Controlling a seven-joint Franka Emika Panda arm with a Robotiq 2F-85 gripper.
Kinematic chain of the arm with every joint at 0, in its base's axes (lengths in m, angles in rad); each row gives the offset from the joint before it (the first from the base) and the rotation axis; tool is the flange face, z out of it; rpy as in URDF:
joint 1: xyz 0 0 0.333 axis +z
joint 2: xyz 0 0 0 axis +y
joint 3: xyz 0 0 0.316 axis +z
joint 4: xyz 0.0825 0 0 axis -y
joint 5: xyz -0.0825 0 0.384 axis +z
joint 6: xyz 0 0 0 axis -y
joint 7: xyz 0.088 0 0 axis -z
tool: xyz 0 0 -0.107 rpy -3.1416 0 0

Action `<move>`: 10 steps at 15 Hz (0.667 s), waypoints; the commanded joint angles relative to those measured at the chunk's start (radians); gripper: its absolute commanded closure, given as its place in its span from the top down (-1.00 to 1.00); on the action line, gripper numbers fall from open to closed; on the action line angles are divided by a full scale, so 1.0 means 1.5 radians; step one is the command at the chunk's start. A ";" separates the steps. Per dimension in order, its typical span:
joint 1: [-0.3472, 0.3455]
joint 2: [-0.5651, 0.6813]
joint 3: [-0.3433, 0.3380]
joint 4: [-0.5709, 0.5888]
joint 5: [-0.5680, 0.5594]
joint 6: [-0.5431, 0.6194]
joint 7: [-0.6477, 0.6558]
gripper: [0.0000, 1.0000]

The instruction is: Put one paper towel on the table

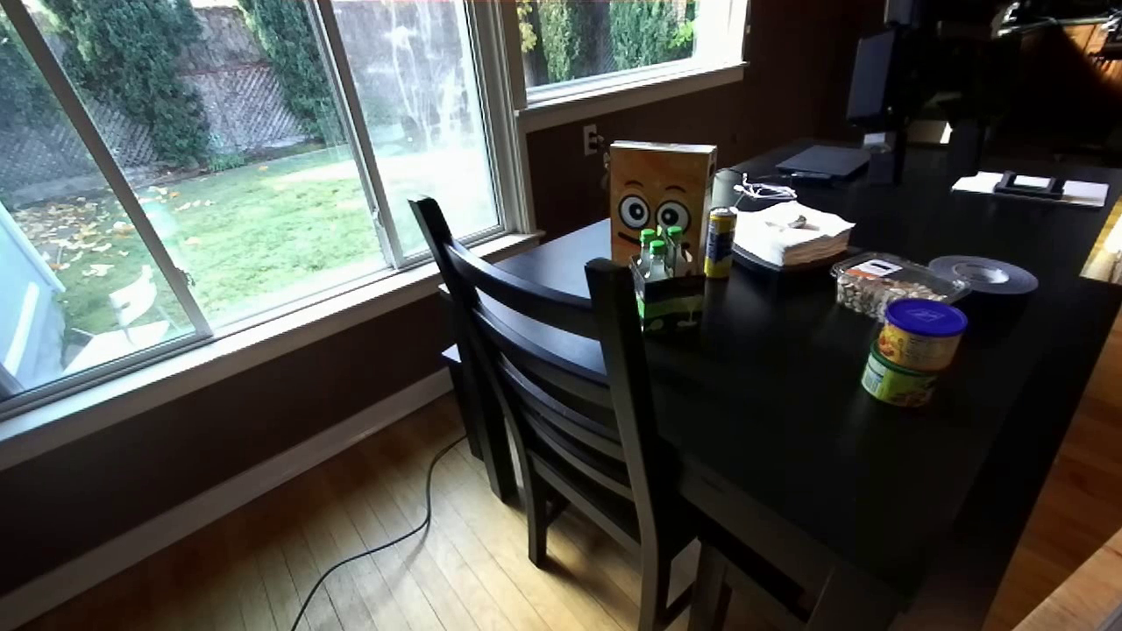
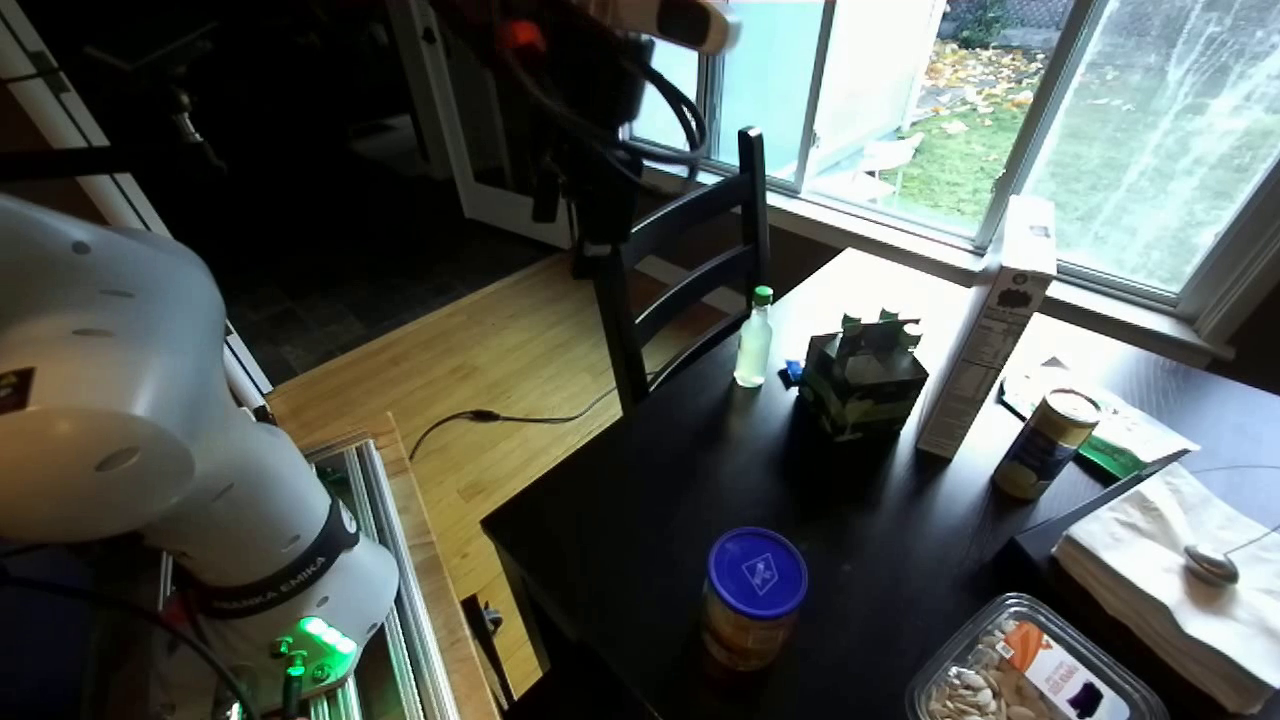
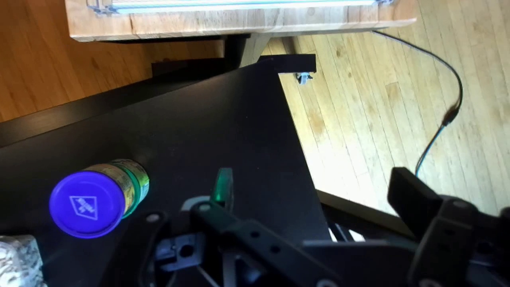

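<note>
Gripper [image 3: 317, 190]: jaws spread wide and released in the wrist view, to the right of the blue-lidded tub [image 3: 87, 203]; one finger [image 3: 223, 187], tinted green, shows against the dark table [image 3: 247, 131], its mate against the pale wood floor [image 3: 342, 131].
Panda arm [image 2: 200, 370]: white and bulky, it stands left of the tub in an exterior view, green lights [image 2: 325, 638] glowing at its base.
Green tub [image 1: 898, 383]: directly beneath the blue-lidded tub, resting on the table.
Clear container [image 2: 1060, 675]: filled with pale nuts [image 2: 965, 695], it lies near the blue-lidded tub in both exterior views.
Paper towels [image 2: 1140, 565]: white sheets lie stacked on a dark base [image 2: 1037, 543], past the clear container from the tub, a metal weight [image 2: 1210, 567] on top; which sheet is the task's single paper towel cannot be told.
Grey roll [image 1: 1019, 279]: flat on the table beyond the tub in an exterior view.
Bottle carton [image 2: 865, 395]: between the tub and the window [image 1: 421, 114], green caps [image 1: 674, 232] poking from its top; a lone bottle [image 2: 754, 345] stands just beside it.
Orange box [image 1: 663, 197]: upright, cartoon eyes on its face, likewise between tub and window, a yellow-and-blue can [image 2: 1045, 445] near it.
Slat-backed chair [image 1: 627, 377]: black, to the tub's left in an exterior view, well apart from it.
</note>
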 commanded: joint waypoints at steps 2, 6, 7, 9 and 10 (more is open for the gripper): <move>-0.067 0.163 -0.087 0.085 0.014 0.063 -0.014 1.00; -0.089 0.272 -0.109 0.142 0.050 0.216 0.030 1.00; -0.087 0.293 -0.107 0.153 0.060 0.265 0.030 1.00; -0.086 0.346 -0.096 0.195 0.056 0.317 0.048 1.00; -0.088 0.375 -0.093 0.219 0.049 0.338 0.063 1.00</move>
